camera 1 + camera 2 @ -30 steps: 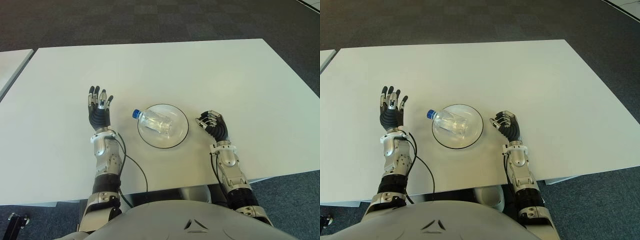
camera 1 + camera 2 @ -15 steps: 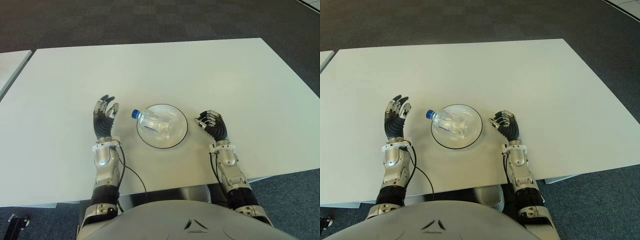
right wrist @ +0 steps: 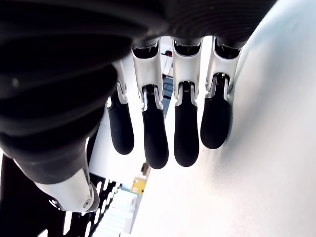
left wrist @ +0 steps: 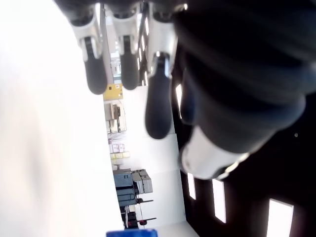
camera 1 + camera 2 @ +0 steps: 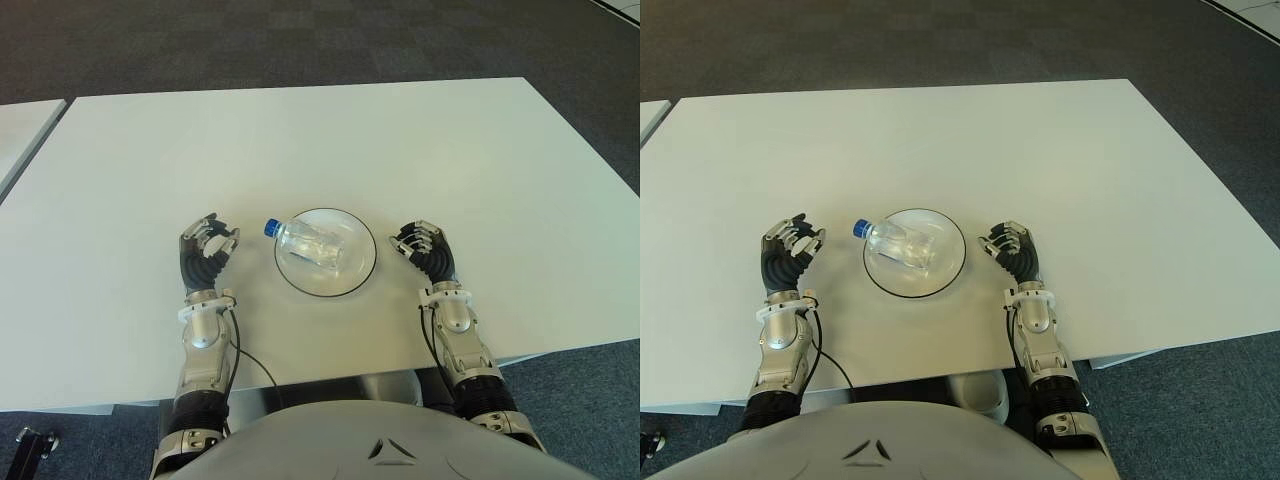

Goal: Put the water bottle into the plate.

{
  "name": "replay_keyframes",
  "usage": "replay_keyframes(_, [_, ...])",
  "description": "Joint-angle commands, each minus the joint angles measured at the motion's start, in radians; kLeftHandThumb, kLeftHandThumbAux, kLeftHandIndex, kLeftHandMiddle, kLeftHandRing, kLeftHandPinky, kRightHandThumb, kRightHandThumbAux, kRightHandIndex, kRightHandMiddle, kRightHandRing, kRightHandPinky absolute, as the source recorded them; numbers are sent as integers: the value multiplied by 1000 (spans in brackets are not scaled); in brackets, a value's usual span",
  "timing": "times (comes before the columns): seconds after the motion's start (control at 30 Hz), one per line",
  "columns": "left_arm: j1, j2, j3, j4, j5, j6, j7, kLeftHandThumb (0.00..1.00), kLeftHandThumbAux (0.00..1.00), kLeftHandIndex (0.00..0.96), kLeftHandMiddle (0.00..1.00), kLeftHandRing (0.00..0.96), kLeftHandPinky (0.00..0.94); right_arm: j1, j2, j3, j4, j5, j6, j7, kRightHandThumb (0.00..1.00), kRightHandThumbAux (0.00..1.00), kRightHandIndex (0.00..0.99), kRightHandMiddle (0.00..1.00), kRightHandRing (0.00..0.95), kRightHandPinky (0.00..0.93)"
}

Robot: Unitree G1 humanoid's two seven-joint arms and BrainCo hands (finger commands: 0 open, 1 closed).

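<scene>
The clear water bottle [image 5: 315, 245] lies on its side in the white plate [image 5: 340, 291], its blue cap [image 5: 270, 227] jutting over the plate's left rim. My left hand [image 5: 207, 250] shows just left of the cap, apart from it, fingers [image 4: 158, 108] curled and holding nothing. My right hand [image 5: 425, 247] shows just right of the plate, its fingers [image 3: 155, 143] curled too and empty. Neither hand touches the bottle.
The white table [image 5: 400, 140] stretches wide behind the plate and to both sides. Its front edge runs close under my forearms. A black cable [image 5: 245, 350] trails from my left wrist. A second table's corner [image 5: 20, 125] shows at the far left.
My left hand has drawn back toward me from beside the bottle, and its spread fingers have curled in. The bottle, plate and right hand have not moved.
</scene>
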Motion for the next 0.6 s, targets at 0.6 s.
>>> replay_keyframes(0.6, [47, 2, -34, 29, 58, 11, 58, 703, 717, 435, 711, 692, 673, 9, 20, 19, -9, 1, 48, 7, 705, 731, 427, 511, 520, 534])
